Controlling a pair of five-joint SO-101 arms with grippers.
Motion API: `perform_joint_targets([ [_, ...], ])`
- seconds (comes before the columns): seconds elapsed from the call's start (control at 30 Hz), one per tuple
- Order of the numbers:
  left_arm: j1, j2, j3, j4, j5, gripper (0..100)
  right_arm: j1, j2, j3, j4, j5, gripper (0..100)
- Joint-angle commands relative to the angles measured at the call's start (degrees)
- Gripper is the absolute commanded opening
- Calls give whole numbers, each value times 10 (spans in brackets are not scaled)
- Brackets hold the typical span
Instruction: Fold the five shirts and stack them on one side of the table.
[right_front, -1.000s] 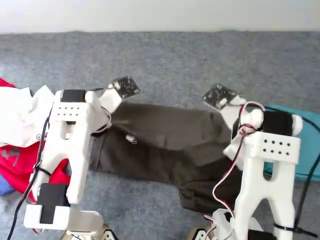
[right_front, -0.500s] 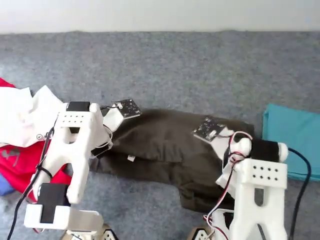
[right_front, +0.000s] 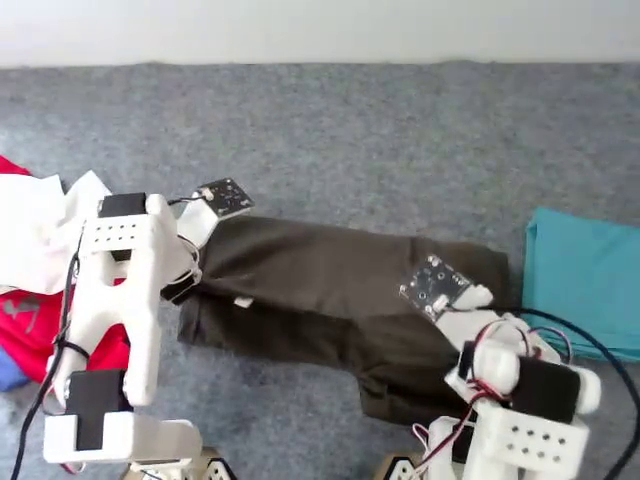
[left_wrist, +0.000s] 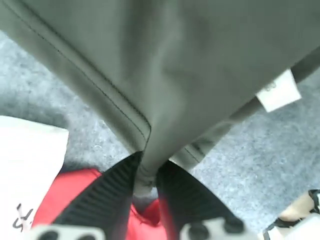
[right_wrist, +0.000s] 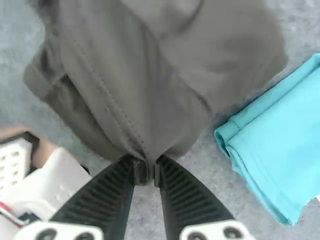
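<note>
We see the left gripper (left_wrist: 148, 166) clamped tight on a stitched edge of the dark olive shirt (right_front: 330, 290). The cloth is pinched between its two black ribbed fingers (left_wrist: 112, 187) and fans out away from them. The right gripper (right_wrist: 146, 169) likewise has its jaws closed on a bunched seam of the same shirt, with the fabric spreading out beyond the tips.

The left arm (right_front: 115, 300) rises from the table's near left corner and leans forward, its wrist bent down over the shirt's left end. The right arm (right_front: 520, 400) sits low at the near right corner, its wrist tipped down over the shirt's right part.

Between the two grips the dark olive shirt lies stretched across the middle of the grey table (right_front: 400, 130), nearer the near edge than the far one, with a small white label (right_front: 242, 301) showing close to the left gripper.

A folded teal shirt (right_front: 585, 280) lies flat by the right edge, just beside the dark shirt's right end. By the left edge we see a red shirt (right_front: 25, 320) and a crumpled white shirt (right_front: 40, 230) heaped together, near the left gripper.
</note>
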Motion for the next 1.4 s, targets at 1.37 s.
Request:
perform_joint_targets([
  [1.37, -33, -23, -237, 126, 30, 115, 124, -14, 40, -65, 10, 266],
])
